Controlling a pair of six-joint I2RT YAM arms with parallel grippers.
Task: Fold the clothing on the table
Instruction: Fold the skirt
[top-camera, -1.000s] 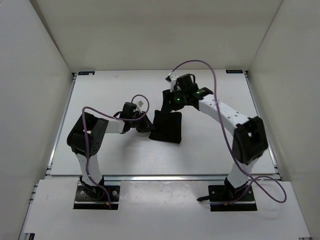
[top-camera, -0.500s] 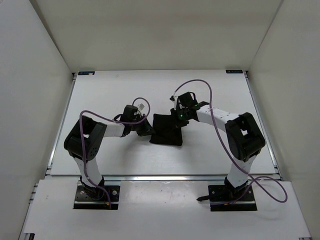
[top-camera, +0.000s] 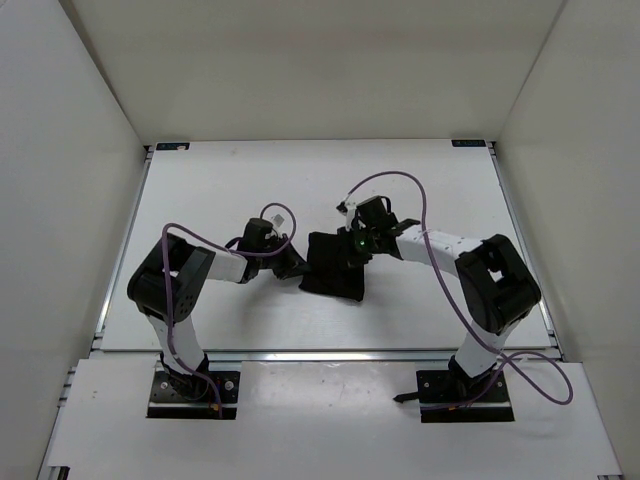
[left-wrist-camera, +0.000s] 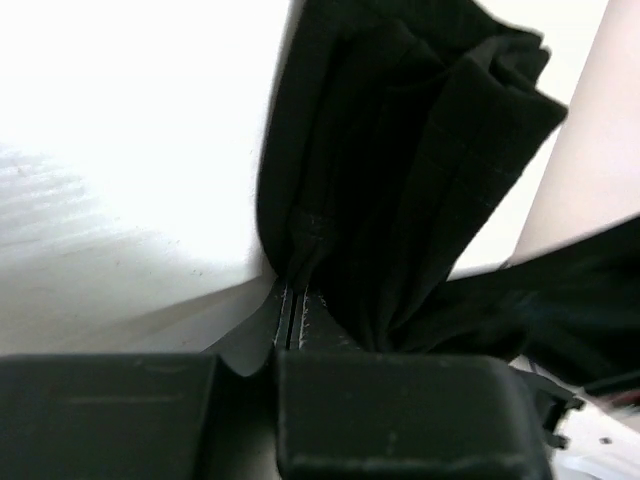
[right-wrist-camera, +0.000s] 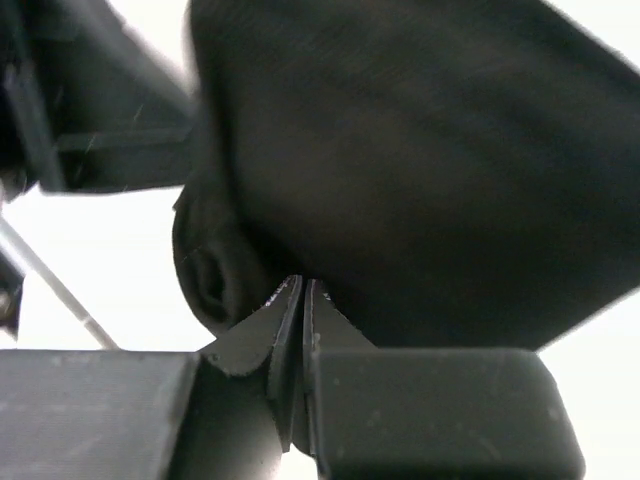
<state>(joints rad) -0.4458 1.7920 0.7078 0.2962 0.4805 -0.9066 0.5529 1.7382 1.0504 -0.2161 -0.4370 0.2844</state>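
The clothing (top-camera: 335, 268) lies as a compact black folded bundle near the middle of the table (top-camera: 430, 180), between the two arms. The left arm is bent sharply at the elbow, with its forearm low and reaching rightward; the left gripper (top-camera: 293, 262) meets the bundle's left edge, jaws pressed together on a fold of fabric. The right arm doubles back from a raised elbow, forearm running leftward, and the right gripper (top-camera: 358, 248) sits at the bundle's upper right part, jaws likewise pinched on the cloth.
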